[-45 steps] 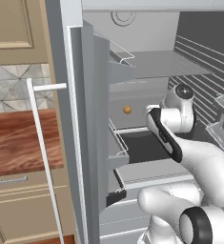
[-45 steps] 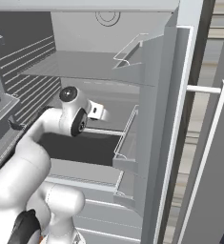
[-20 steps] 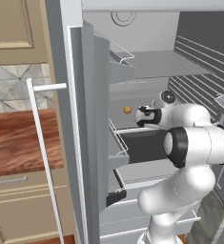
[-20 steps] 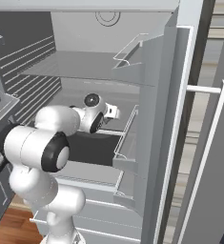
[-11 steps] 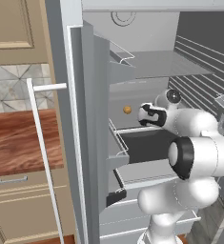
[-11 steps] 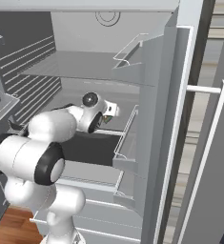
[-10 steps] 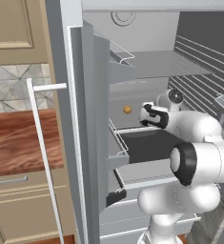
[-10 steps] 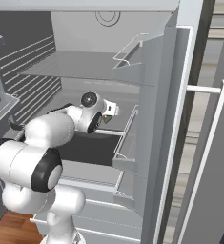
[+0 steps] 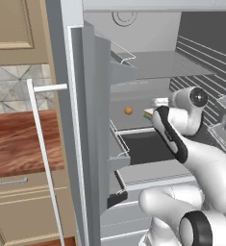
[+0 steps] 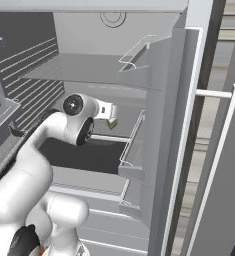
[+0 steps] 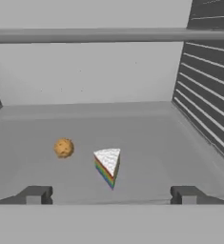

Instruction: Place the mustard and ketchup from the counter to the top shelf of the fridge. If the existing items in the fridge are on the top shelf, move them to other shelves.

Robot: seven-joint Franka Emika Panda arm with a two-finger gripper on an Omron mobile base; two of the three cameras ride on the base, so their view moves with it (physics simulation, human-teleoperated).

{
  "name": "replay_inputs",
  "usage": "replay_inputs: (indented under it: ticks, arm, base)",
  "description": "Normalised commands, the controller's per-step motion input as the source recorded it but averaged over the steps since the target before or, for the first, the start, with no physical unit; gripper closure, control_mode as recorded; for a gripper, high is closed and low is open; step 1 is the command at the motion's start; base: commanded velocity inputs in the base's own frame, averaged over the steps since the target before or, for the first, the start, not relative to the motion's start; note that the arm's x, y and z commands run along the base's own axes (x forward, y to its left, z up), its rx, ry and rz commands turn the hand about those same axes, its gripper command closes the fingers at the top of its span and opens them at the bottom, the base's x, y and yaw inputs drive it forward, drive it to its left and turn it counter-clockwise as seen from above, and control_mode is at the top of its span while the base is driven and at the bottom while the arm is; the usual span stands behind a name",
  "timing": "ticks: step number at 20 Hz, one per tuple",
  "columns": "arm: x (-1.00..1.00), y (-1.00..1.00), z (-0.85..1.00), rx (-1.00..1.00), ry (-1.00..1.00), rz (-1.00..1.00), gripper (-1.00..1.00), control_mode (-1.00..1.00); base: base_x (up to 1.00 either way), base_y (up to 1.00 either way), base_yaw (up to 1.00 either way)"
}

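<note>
The jaws (image 11: 111,194) are wide apart and hold nothing, and the soft, crumbly cake wedge (image 11: 107,166) sits just beyond them on a lower fridge shelf (image 11: 147,138), best pinched gently by its flat sides.

Cake wedge (image 11: 107,167) upright beside orange ball (image 11: 63,147).

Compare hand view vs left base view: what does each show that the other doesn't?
Hand view alone: the open tool with both fingertips spread wide, and the cake wedge's white icing and full rainbow side, standing apart from the orange ball.
Left base view alone: the counter, the fridge door's white bar handle, the door bins and the top shelf.
Both: ball, cake and the grey fridge interior.
</note>
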Motion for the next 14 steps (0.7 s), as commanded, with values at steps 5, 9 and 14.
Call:
replay_inputs:
  ticks: [5,9,14]
  arm:
    - [-1.0,0.0,0.74,0.0,0.0,0.0,-1.0,-1.0]
    - [-1.0,0.0,0.19,0.0,0.09,0.0,-1.0,-1.0]
    - [-1.0,0.11,0.01,0.0,0.2,0.0,-1.0,-1.0]
  base:
    - [0.0,0.0,0.0]
    - [0.0,0.0,0.0]
    - [0.0,0.0,0.0]
